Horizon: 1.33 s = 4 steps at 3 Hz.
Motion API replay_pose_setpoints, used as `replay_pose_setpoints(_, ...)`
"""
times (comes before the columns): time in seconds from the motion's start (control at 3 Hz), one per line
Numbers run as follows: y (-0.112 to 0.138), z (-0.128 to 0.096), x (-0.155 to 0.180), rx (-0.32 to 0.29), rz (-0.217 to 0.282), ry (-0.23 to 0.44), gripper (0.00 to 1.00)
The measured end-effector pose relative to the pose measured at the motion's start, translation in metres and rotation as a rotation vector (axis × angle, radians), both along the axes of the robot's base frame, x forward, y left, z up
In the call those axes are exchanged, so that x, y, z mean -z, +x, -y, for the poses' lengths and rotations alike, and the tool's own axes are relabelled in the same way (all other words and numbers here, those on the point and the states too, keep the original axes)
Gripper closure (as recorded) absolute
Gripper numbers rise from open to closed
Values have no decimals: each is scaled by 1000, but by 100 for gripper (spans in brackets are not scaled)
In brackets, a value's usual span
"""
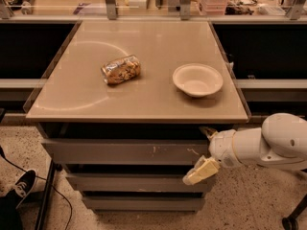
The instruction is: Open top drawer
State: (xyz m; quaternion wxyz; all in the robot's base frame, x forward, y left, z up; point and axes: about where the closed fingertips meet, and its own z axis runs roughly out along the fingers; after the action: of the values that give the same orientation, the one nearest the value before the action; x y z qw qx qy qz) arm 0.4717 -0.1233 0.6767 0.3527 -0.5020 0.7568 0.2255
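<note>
Grey top drawer [124, 151] sits directly beneath the tabletop [144, 99], above two narrower drawer fronts. At its right end the gripper [205, 150] is spread wide, one finger above the front, one below, with nothing clamped.

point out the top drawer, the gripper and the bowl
top drawer [120, 151]: camera view, middle of its grey front
gripper [199, 155]: camera view, its tip end, at the drawer's right end
bowl [197, 80]: camera view, middle of its pale inside
</note>
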Motion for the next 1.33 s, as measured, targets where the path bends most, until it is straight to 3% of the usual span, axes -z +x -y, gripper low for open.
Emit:
replay_pose_setpoints(0.33,-6,1,17,-18,-79,-13,0)
replay_pose_setpoints(1.33,-16,9,11,-18,-142,-30,0)
